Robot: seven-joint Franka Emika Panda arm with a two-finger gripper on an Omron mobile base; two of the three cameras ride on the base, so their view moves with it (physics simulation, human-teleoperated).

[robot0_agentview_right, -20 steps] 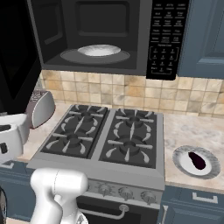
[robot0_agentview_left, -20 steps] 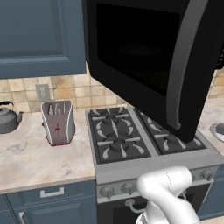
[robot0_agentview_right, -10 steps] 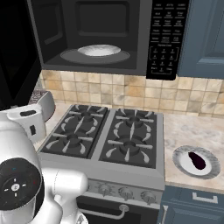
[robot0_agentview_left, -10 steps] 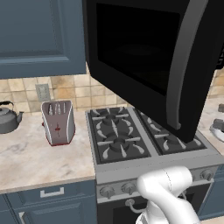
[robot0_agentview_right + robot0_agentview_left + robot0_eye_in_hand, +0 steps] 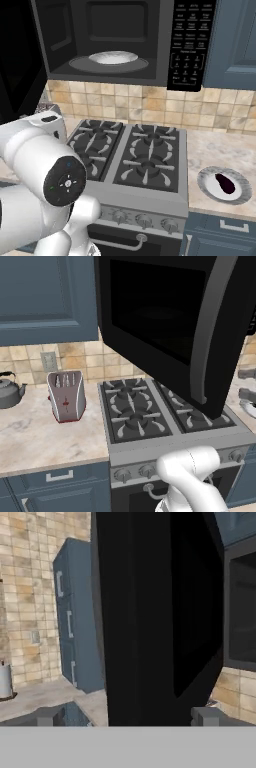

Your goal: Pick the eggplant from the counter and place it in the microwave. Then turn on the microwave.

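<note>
- Well, fingers [image 5: 128, 716] spread as wide as they go, nothing between them; the two tips sit at the bottom of the hand view, aimed at the dark microwave door [image 5: 150, 612], well above the stove.
- Empty and wide presumably because the pick has not begun; judged stage: early reach, eggplant not yet approached.
- Microwave [image 5: 125, 42] hangs above the stove [image 5: 132, 160]; door swung fully open toward the stove's left, so the cavity is ready to load.
- White turntable plate [image 5: 113, 58] inside the microwave, bare.
- Keypad [image 5: 189, 40] on the microwave's right side, untouched; needed last for switching on.
- Eggplant [image 5: 225, 183] lies on a round plate [image 5: 207, 187], on the table [image 5: 215, 150] just right of the stove, below and right of the keypad.
- Arm elbow [image 5: 47, 165] at the stove's left front, well apart from the eggplant; the hand will need to cross over the stove.
- Risk: the open door overhangs the stove's left half, could be clipped on the swing.
- Toaster [image 5: 66, 396] and kettle [image 5: 9, 391] left of the stove, not involved.
</note>
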